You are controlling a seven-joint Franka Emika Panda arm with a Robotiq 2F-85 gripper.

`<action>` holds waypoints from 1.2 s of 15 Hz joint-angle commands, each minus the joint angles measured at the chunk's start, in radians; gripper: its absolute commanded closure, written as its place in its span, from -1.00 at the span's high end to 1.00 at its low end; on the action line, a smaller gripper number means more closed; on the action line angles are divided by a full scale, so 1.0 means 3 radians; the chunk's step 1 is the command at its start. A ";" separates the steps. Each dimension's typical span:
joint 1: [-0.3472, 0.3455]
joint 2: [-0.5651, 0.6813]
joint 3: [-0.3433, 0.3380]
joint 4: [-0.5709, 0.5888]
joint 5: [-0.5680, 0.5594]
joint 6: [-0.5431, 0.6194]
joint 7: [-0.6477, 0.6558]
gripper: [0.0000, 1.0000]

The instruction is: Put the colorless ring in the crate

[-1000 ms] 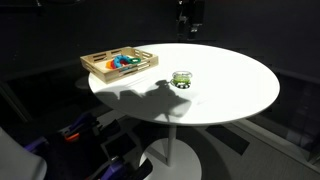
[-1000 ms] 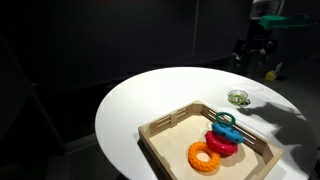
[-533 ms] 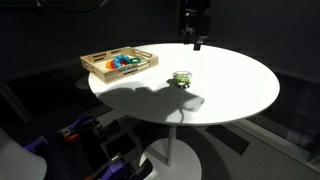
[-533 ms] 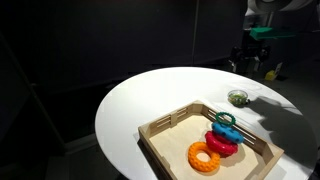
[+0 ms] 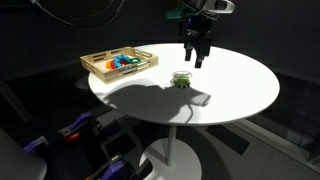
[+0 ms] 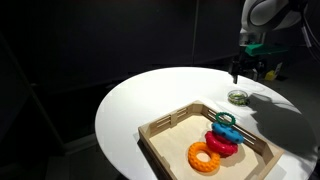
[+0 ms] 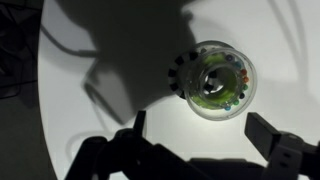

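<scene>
Gripper (image 5: 196,60) is held above the table, jaws spread wide, nothing gripped. In the wrist view the fingers (image 7: 135,132) are seen well apart at the bottom edge, and the colorless ring (image 7: 212,80) lies just beyond them, not yet straddled

The ring is found on the white round table (image 5: 240,92), well apart from the crate (image 5: 105,72), which lies to its left in an exterior view. Green is seen inside the clear body, and a dark toothed piece is seen at its left side. Whether the clear ring is stacked on the green one or set around it cannot be told

Risks, as judged:
- Green ring may be lifted along with the clear one, or taken instead, if the jaws are closed too low or too wide
- Glassy edge is hard to read under this light, so an off-centre pinch could shoot the ring across the smooth top, perhaps off the edge
- A long carry to the crate is needed, and a weak hold on a slick rim could be lost on the way
- Crate is already partly filled: orange ring (image 6: 205,157), red ring (image 6: 222,145) and teal ring (image 6: 226,123) are noted, so a release there could bounce

Surface: plain, glossy white, on a pedestal base, crossed by hard shadows of the arm. Room is kept dark, with black surrounds and loose cables noted past the table edge
</scene>
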 commanded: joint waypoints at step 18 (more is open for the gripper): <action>0.0116 0.0065 -0.0083 -0.0101 -0.0237 -0.0004 0.0048 1.00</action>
